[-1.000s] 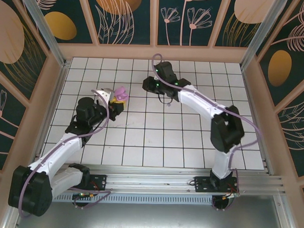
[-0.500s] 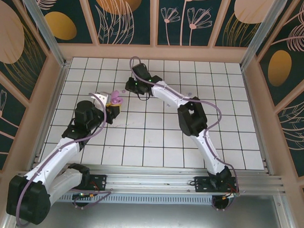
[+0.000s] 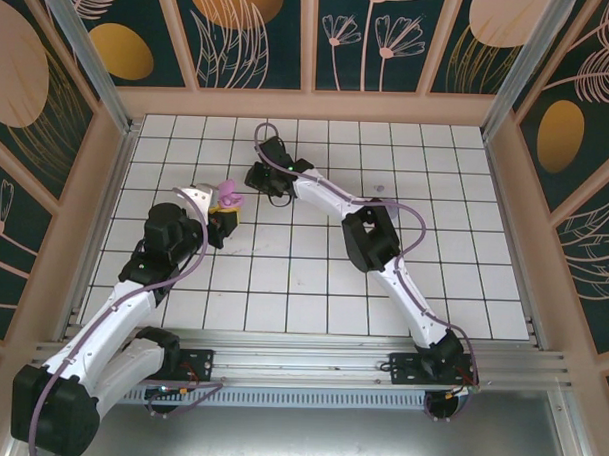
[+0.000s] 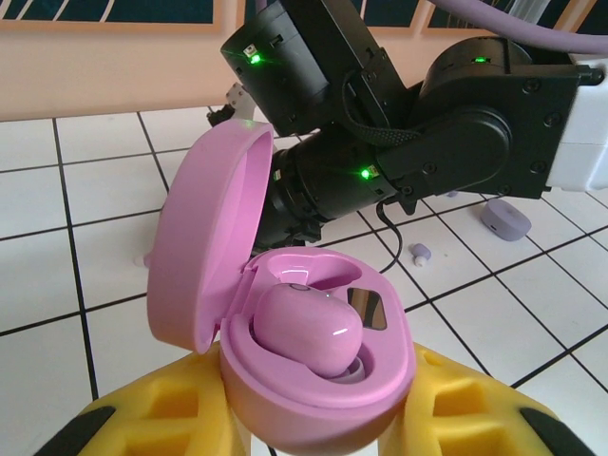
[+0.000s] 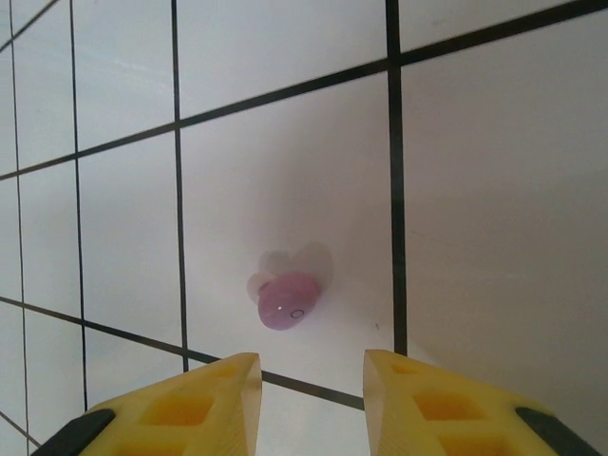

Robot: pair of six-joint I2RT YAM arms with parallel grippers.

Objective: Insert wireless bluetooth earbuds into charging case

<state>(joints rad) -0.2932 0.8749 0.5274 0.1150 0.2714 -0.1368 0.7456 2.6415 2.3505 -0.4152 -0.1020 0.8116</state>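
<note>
Charging case (image 4: 204,247) of glossy pink plastic, smooth, with bright highlights. The earbud (image 4: 304,331) seated in it has the same high shine. The left gripper (image 4: 313,427) has fingers (image 4: 152,423) of matt yellow plastic, faintly grainy. The right arm's housing (image 4: 475,123) is matt black plastic. The desk (image 5: 494,190) is smooth and white with a soft sheen and thin black lines. A loose earbud (image 5: 288,302) on it is smooth, satin pinkish-purple plastic. A rail (image 3: 310,356) of dull silver metal runs along the desk's near edge.

Glossy pink charging case (image 4: 285,313) in my yellow left end effector (image 4: 313,418); pink earbud (image 5: 288,302) on white table (image 5: 475,190) with black grid.
</note>
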